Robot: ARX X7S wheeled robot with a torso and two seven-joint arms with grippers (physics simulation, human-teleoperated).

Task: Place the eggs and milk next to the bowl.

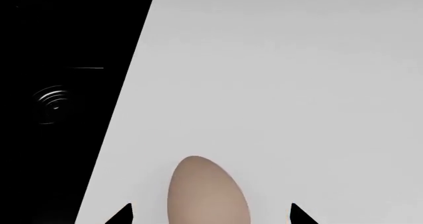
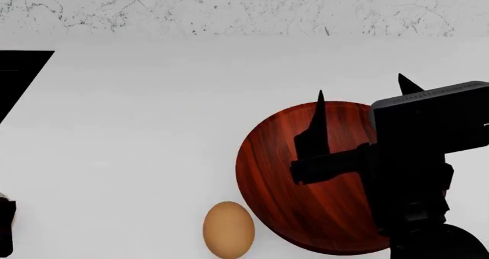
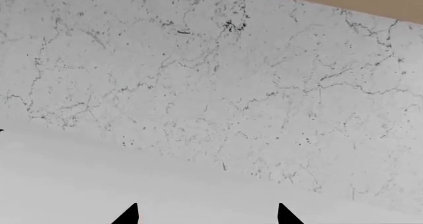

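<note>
Left wrist view shows the pale pinkish-beige egg [image 1: 208, 192]: it lies on the white counter [image 1: 284, 85] between the two tips of the left tool [image 1: 211, 215], which stand spread wide on either side of it with a clear gap, touching nothing. Egg's long axis runs straight out from the tool, narrow end pointing away. A black panel [image 1: 59, 100] borders the counter on one side.

Head view alone shows the bowl [image 2: 290, 179], right of centre at the near edge, and the orange-brown egg [image 2: 228, 229] just left of it, very close to the rim; contact not resolvable. That egg's long axis runs near to far. The right tool [image 2: 359, 101] hovers above the bowl, tips apart, empty.

Right wrist view shows the marbled wall [image 3: 198, 75], bare counter and two separated tips. Milk appears in no view.
</note>
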